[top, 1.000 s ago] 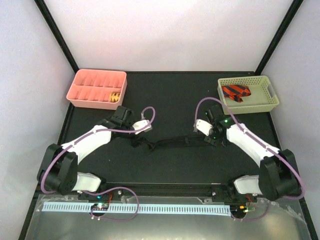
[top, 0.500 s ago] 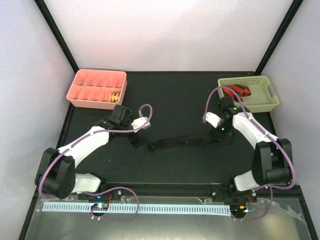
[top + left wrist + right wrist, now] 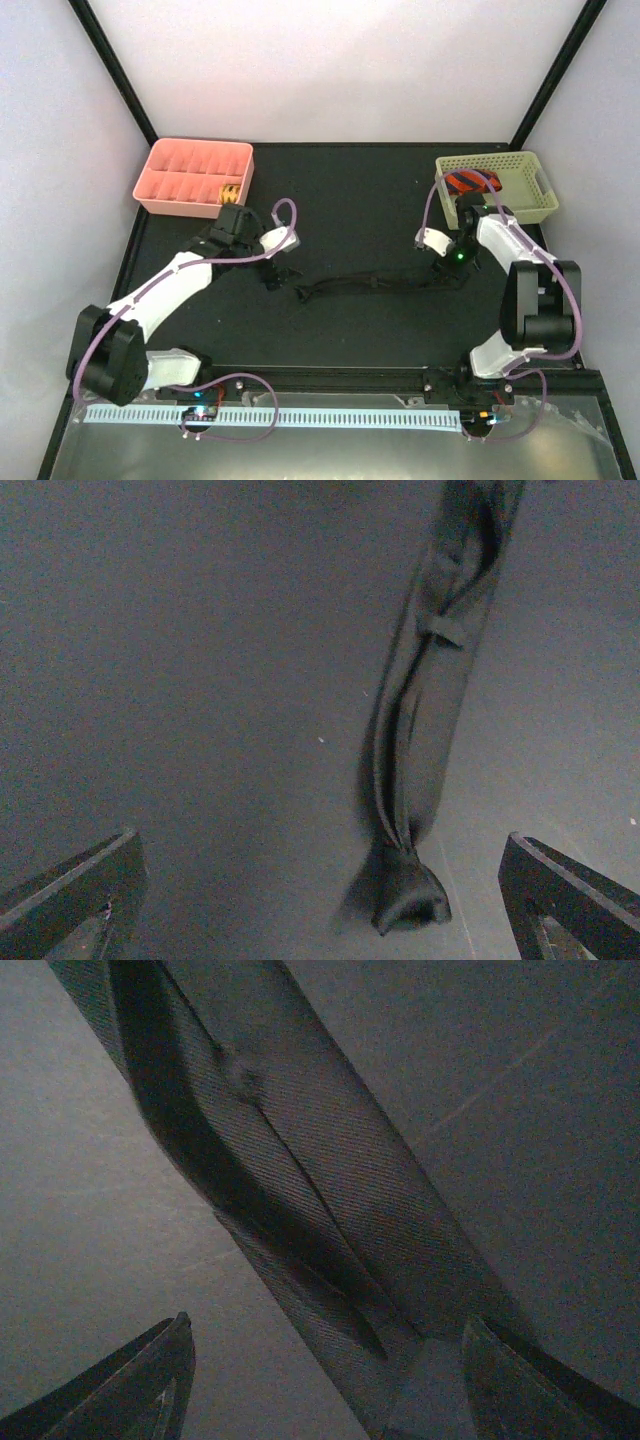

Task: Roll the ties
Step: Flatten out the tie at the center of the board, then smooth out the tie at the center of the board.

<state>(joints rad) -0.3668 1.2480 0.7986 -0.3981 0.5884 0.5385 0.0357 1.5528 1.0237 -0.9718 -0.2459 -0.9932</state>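
Left gripper (image 3: 318,845): fingers spread wide, holding nothing, with one crumpled end of the black tie (image 3: 375,283) lying on the table (image 3: 340,200) below them. Right gripper (image 3: 325,1325): fingers likewise apart above the tie's other end. The tie lies stretched out lengthwise between the two arms, near the table's centre.

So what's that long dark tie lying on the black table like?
The long dark tie is a narrow strip of finely ribbed cloth, almost the colour of the black table. It lies stretched out across the middle, unrolled, its back seam and a small loop facing up. One crumpled end sits between the open fingers of the left gripper; the other end lies below the open right gripper. Neither looks closed on it.
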